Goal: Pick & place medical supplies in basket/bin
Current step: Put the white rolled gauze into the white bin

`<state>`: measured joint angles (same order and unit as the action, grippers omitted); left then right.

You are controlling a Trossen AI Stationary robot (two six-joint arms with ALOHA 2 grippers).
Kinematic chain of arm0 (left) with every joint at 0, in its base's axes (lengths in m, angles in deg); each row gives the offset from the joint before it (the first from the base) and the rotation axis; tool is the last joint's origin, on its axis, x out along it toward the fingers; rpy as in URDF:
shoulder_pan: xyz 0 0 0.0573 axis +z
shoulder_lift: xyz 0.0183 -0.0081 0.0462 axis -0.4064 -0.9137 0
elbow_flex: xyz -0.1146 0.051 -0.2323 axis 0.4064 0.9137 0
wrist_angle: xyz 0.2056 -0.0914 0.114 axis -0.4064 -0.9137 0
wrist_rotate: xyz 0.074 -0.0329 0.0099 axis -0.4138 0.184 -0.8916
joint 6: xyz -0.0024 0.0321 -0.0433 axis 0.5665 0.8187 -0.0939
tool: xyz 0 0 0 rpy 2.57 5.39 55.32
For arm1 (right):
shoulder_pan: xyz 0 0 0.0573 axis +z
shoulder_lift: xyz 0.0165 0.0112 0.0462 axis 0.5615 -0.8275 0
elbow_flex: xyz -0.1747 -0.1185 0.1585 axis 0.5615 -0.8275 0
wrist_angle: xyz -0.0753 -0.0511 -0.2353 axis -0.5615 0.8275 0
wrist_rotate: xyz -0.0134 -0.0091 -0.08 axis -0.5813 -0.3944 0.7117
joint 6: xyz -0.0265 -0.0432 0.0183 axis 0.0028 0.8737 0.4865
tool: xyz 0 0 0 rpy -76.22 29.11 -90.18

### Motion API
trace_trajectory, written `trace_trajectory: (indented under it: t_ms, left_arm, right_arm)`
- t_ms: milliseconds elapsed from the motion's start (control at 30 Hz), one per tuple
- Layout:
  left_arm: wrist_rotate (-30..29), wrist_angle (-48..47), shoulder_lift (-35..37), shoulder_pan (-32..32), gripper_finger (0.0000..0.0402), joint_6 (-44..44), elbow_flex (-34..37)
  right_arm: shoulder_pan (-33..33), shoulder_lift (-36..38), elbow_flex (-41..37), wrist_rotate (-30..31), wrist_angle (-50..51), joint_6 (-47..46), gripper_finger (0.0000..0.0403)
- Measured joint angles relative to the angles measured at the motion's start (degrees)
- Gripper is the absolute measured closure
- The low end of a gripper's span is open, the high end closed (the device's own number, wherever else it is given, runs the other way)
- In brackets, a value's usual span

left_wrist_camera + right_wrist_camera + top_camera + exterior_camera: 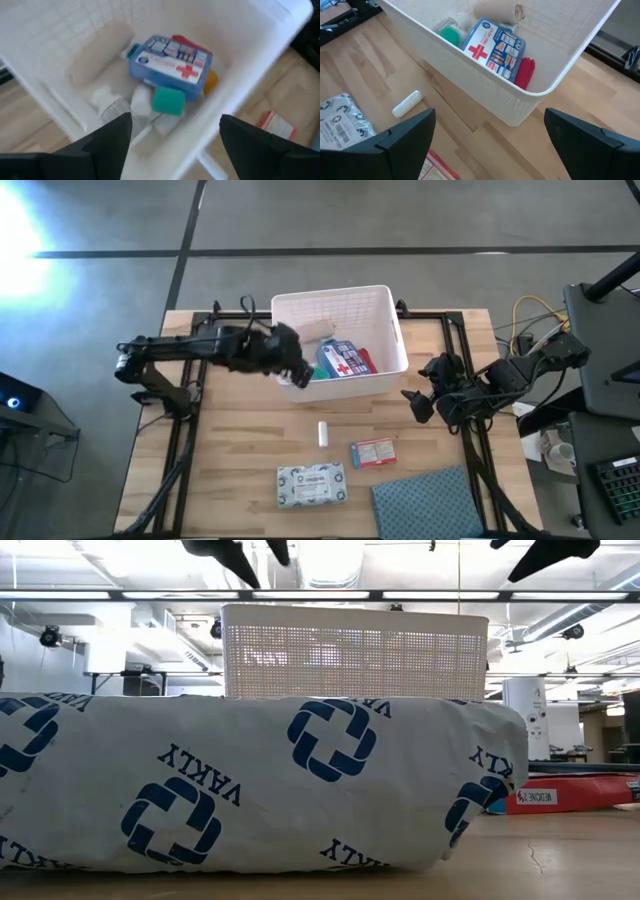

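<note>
The left gripper (290, 372) hangs over the near left corner of the white basket (385, 305), its two dark fingers (107, 142) spread wide with nothing between them. Inside the basket lie a blue first-aid box (343, 360) marked with a red cross, a beige roll (496, 11) against the far wall, a bottle with a green cap (167, 100), a red tube (525, 72) beside the box and a clear-and-white bottle (109, 102). On the wooden table (230, 450) in front of the basket, a small white tube (323, 433) lies alone; nearer the front edge sit a pale printed packet (312, 485) and, to its right, a red-and-white box (372, 452), with a blue-grey cloth (430, 502) at the front right corner. Farther right, the right gripper (418, 406) hovers just off the basket's right end, its fingers (400, 140) parted and empty.
</note>
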<state>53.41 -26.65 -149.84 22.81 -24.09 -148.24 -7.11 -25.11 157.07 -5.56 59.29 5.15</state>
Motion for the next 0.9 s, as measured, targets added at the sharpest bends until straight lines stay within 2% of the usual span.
trace_trajectory:
  t_ms: [133,367,533,633,733,900]
  left_arm:
    - [-1.42,-2.95,0.76,-6.10,0.0116,-9.32,-0.35]
    - [-6.87,-2.92,-1.15,-23.76,0.0131,-35.01,3.62]
    - [-9.96,-1.22,-5.67,-28.26,0.0137,-52.93,10.40]
    - [-9.99,6.63,-9.57,-27.88,0.0137,-55.00,13.98]
    - [-9.87,16.01,-13.39,-26.70,0.0137,-53.51,15.48]
    - [-8.80,18.88,-19.63,-24.46,0.0137,-53.07,15.27]
  right_arm:
    - [-0.04,0.00,0.00,0.68,-0.02,0.25,0.0039]
    - [-0.04,0.02,0.00,1.24,0.00,-0.93,0.0039]
    - [-0.07,0.02,0.00,2.01,0.41,-4.04,0.0039]
    - [-0.07,0.02,-0.18,3.43,0.46,-4.66,0.0039]
    - [-0.07,0.02,-0.32,3.86,0.50,-4.79,0.0039]
    - [-0.11,0.02,-1.00,2.67,0.49,-4.97,0.0039]
